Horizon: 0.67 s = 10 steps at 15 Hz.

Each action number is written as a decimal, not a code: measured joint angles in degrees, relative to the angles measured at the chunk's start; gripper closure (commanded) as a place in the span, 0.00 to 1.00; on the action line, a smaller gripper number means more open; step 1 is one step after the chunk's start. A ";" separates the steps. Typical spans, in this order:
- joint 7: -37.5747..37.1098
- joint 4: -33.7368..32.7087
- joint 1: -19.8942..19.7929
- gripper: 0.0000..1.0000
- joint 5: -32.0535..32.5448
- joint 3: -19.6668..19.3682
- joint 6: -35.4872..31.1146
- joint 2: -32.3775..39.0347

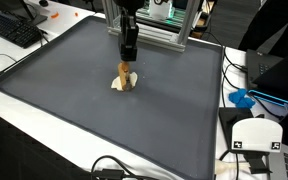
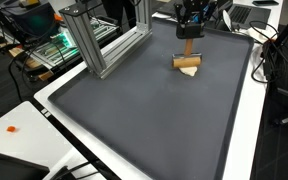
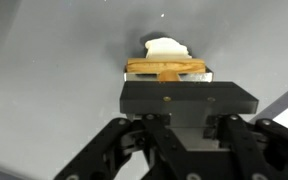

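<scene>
Wooden roller (image 3: 165, 69) half-covering cream piece (image 3: 166, 47), fingers (image 2: 184, 32) indistinct, grip unclear

Exterior views: high, distant, from different corners; both share the grey mat (image 1: 74, 110) below the fingers (image 1: 129, 55).
Wrist view: close, straight down.

A single robot arm (image 1: 129, 14) reaches straight down at the far side of the scene, wrist vertical. Its dark gripper (image 1: 128, 60) points downward, well above the surface; the jaw gap is hidden from view.
</scene>
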State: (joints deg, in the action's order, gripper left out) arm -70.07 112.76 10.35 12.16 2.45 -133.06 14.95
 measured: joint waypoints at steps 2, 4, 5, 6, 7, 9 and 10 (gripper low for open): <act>0.39 0.04 0.09 0.78 1.60 0.00 -0.76 0.19; 0.61 0.11 0.17 0.78 3.12 -0.06 -1.64 0.39; 0.75 0.17 0.19 0.78 3.82 -0.08 -2.07 0.47; 0.93 0.23 0.19 0.78 4.49 -0.10 -2.53 0.57; 1.30 0.28 0.19 0.78 4.99 -0.13 -2.93 0.65; 2.55 0.29 0.19 0.78 5.40 -0.20 -3.29 0.76; 3.55 0.29 0.19 0.78 5.40 -0.20 -3.31 0.78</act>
State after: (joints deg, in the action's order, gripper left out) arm -66.53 113.04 10.54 17.55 2.25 -136.36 15.73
